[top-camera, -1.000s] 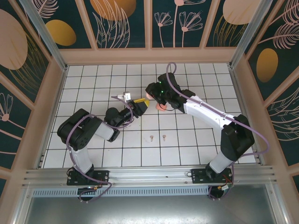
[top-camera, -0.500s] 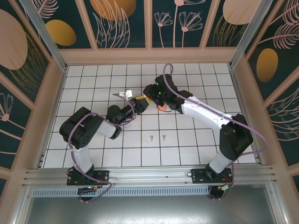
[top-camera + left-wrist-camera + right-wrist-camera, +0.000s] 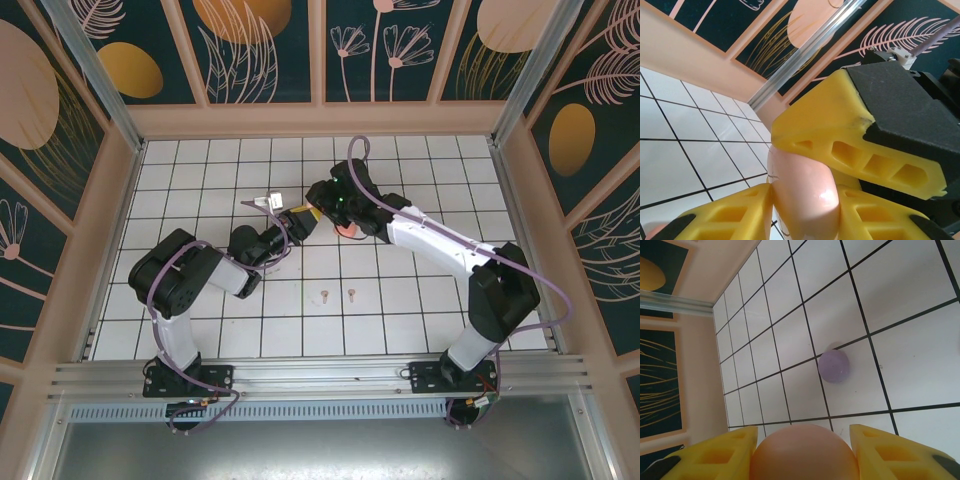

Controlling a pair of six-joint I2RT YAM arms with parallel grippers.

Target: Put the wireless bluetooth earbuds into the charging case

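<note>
Top view. Both arms reach in over the white tiled floor and meet near mid-table. My left gripper and my right gripper sit tip to tip, too close to separate from up here. A pink patch shows at the near edge of the right wrist. I cannot tell whether it is the held case or something lying on the tiles.

Right wrist view. Right gripper is clamped on the pink case. The rounded shell fills the gap, and both yellow fingers lie against it. Beyond it, 1 round lilac puck sits on the floor, over a grout line.

Left wrist view. Left gripper has its 2 fingers pressed to either side of the pink case. Jaws are narrow, and I read this as a grip. The right arm's yellow finger crosses just above, resting on the case's upper side. So both grippers are on 1 case.

Task items. The 1st earbud and the 2nd earbud lie on the tiles, side by side but not touching. They are on the near side of the grippers and well apart from both. Both look pinkish; the stems are too small to judge direction. Neither is in the case.
</note>
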